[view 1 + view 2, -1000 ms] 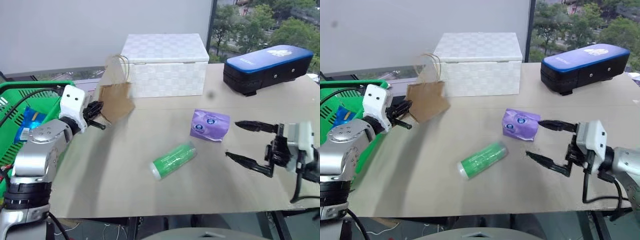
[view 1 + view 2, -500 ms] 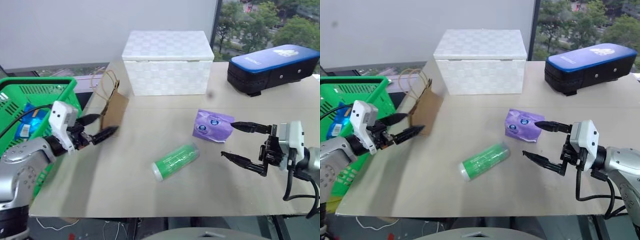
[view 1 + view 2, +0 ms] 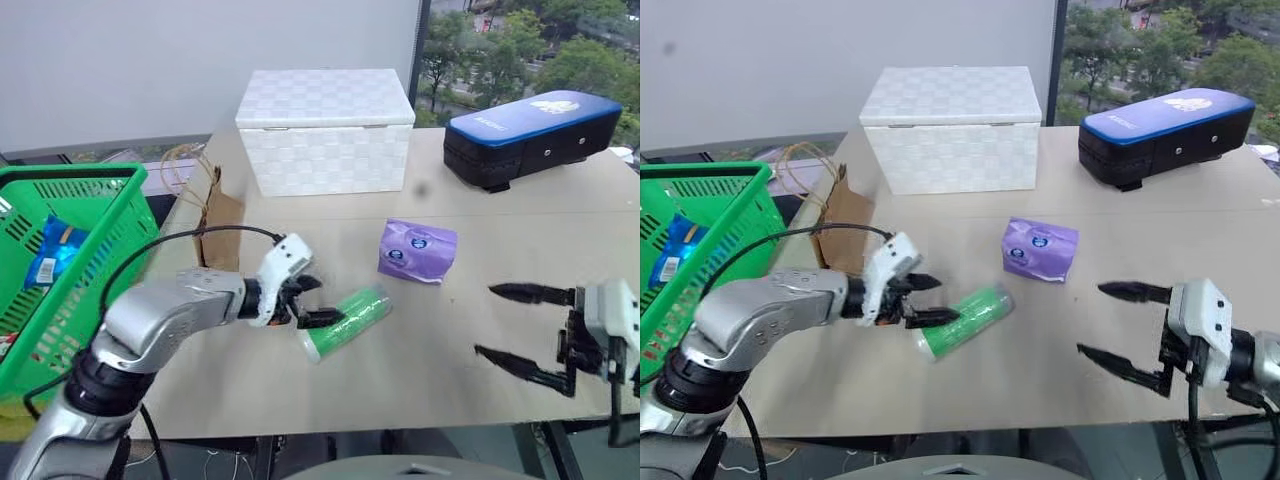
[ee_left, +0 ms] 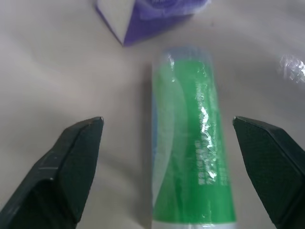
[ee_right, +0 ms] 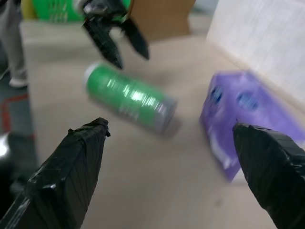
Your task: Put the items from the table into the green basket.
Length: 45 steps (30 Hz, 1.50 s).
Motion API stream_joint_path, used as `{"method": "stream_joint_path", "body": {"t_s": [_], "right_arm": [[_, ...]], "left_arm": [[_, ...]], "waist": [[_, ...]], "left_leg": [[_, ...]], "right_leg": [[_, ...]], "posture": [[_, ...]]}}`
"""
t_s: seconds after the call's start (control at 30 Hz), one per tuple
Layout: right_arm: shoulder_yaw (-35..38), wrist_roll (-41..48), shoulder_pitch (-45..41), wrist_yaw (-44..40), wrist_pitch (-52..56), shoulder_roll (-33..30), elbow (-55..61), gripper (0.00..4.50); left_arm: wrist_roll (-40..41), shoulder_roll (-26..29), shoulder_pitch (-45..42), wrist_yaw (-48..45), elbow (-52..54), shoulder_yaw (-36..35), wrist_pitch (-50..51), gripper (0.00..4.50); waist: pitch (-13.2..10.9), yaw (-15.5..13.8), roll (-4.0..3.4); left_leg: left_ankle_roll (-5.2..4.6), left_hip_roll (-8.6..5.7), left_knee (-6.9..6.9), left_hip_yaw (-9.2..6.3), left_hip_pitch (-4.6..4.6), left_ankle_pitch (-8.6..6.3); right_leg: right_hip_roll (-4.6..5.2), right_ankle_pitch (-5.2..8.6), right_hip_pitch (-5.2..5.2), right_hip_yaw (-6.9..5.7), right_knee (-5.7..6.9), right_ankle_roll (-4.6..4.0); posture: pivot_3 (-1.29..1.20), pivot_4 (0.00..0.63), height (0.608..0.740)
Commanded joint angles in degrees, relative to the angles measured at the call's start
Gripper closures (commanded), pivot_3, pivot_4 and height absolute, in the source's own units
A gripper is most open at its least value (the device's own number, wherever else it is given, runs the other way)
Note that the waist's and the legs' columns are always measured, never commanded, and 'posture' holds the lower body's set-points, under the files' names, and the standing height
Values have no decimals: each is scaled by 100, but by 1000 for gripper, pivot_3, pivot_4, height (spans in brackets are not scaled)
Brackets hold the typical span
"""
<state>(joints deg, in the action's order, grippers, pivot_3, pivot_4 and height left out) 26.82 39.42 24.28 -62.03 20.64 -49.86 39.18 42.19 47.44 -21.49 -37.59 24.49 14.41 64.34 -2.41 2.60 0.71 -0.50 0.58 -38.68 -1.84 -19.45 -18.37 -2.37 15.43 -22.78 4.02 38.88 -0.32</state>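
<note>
One green roll (image 3: 347, 320) is seen on the table (image 3: 400, 380) from the head, just before the purple packet (image 3: 418, 250); the left gripper (image 3: 312, 300) is spread beside it, the right gripper (image 3: 522, 328) spread nearby. At the left wrist, a glossy wrap is shown; it is judged light, slippery, best gripped mid-body.

White woven box (image 3: 326, 130) — blue-topped case (image 3: 529, 137) beside.

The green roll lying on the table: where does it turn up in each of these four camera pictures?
Left eye view: green roll, low centre, at the left end effector.
Right eye view: low centre, left of the purple packet.
Left wrist view: centre, lengthwise between the two open fingers.
Right wrist view: upper left of centre.
Shared landmark: the purple packet beside it.
</note>
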Motion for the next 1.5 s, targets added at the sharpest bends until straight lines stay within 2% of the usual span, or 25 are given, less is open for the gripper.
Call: {"method": "stream_joint_path", "body": {"t_s": [0.03, 0.13, 0.23, 0.3, 0.33, 0.47, 0.53, 0.63, 0.73, 0.9, 0.97, 1.07, 1.23, 1.27, 1.3, 1.37, 1.4, 1.5], "right_arm": [[288, -31, 68, -173, -48, -135, 100, 0], [262, -94, 79, -222, -72, -153, 55, 0], [117, -141, -23, -200, -87, -138, 41, 0], [-24, -122, -160, -177, -79, -124, 44, 0], [-76, -107, -220, -175, -71, -116, 43, 0], [-374, 233, -937, 66, -49, 63, 70, 0], [-599, 253, -1422, 200, -81, 197, -36, 0], [-1029, 286, -2160, 294, -75, 384, -219, 0], [-1450, 380, -2824, 236, -16, 565, -435, 0], [-1882, 443, -3527, -37, 15, 706, -809, 0], [-1982, 365, -3643, -169, -54, 734, -984, 0], [-2092, 276, -3760, -302, -142, 777, -1159, 0], [-2164, 365, -3948, -331, -99, 879, -1189, 0], [-2171, 375, -3964, -327, -90, 890, -1185, 0], [-2169, 384, -3965, -332, -86, 888, -1182, 0], [-2162, 387, -3955, -338, -86, 881, -1180, 0], [-2152, 393, -3945, -335, -79, 874, -1172, 0], [-2110, 365, -3876, -306, -82, 853, -1156, 0]], "left_arm": [[-472, 13, -143, -259, -127, 608, -88, 31], [-738, -24, -154, -427, -303, 929, -171, 851], [-869, -72, -60, -548, -335, 929, -299, 2232], [-964, -59, 173, -571, -220, 697, -631, 2609], [-1029, -84, 274, -558, -179, 581, -821, 2659], [-706, -866, 612, 170, -18, -1278, -1615, 2661], [-786, -894, 759, 354, 225, -1943, -1874, 2661], [-903, -920, 662, 1011, 298, -2959, -1892, 2661], [-1447, -861, 275, 1937, -334, -3843, -2119, 2661], [-1993, -460, -178, 2923, -1395, -4938, -2010, 2661], [-1980, -395, -243, 3130, -1673, -5264, -1774, 2661], [-2032, -360, -218, 3285, -1951, -5467, -1585, 2661], [-2002, -357, -200, 3342, -2323, -5710, -1412, 2661], [-1987, -325, -166, 3256, -2341, -5699, -1455, 1726], [-1956, -315, -168, 3212, -2303, -5695, -1440, 1423], [-1905, -302, -218, 3138, -2168, -5647, -1395, 372], [-1862, -302, -253, 3106, -2088, -5633, -1364, 22], [-1543, -354, -430, 2833, -1721, -5530, -1365, 22]], "waist": [[-1, 69, 1], [-4, 136, 6], [0, 135, -3], [0, 131, -5], [0, 129, -8], [-41, 102, -7], [-53, 90, 18], [-53, 72, 16], [-53, -61, 17], [-49, -361, 23], [-40, -475, 35], [-12, -672, 76], [12, -1008, 115], [16, -1057, 121], [19, -1112, 126], [21, -1164, 126], [21, -1178, 125], [22, -1193, 127]], "left_leg": [[0, 1, 0, 5, 1, 0], [0, 1, 0, 7, 3, 0], [0, -1, 0, 8, 15, 0], [0, -1, 0, 9, 29, 0], [0, -1, 2, 11, 40, 0], [1, 1, 13, 15, 66, 1], [2, 4, 5, 5, 61, 2], [2, 19, 11, 2, 61, 1], [2, 18, 22, 1, 61, 1], [3, 12, 22, -11, 46, 1], [3, 3, 23, -16, 25, 1], [29, -7, 15, -19, -50, 15], [28, -23, 16, -41, -60, 13], [25, -25, 16, -47, -63, 11], [18, -27, 17, -56, -64, 7], [6, -27, 17, -63, -65, 1], [6, -29, 17, -71, -66, 0], [11, -30, 17, -84, -69, 4]], "right_leg": [[0, 0, 0, 8, 0, 1], [3, 0, 0, 10, 1, 1], [3, 0, 12, 9, 2, 3], [4, 1, 24, 9, 2, 5], [3, 1, 30, 10, 3, 5], [13, 2, 53, 16, 1, 6], [10, 0, 49, 5, 4, 7], [-8, 1, 48, 8, 2, 4], [-9, 1, 42, 8, 2, 2], [4, -16, 0, -7, 1, -25], [25, -16, -20, -18, 1, -24], [55, -20, -89, -34, 5, -23], [97, -21, -92, -86, -2, -24], [101, -21, -92, -95, -2, -24], [107, -21, -91, -107, -2, -25], [120, -21, -91, -138, -1, -26], [129, -22, -91, -154, 0, -27], [131, -23, -90, -171, 2, -31]], "posture": [[-133, 23, 740], [-142, 26, 740], [-130, 27, 740], [-112, 25, 740], [-112, 25, 740], [-64, 16, 740], [-16, 9, 740], [29, 7, 740], [103, 1, 740], [173, 0, 740], [194, 0, 740], [209, 0, 740], [215, 0, 740], [215, 0, 740], [217, 0, 740], [217, 0, 740], [216, 2, 740], [212, 5, 740]]}}
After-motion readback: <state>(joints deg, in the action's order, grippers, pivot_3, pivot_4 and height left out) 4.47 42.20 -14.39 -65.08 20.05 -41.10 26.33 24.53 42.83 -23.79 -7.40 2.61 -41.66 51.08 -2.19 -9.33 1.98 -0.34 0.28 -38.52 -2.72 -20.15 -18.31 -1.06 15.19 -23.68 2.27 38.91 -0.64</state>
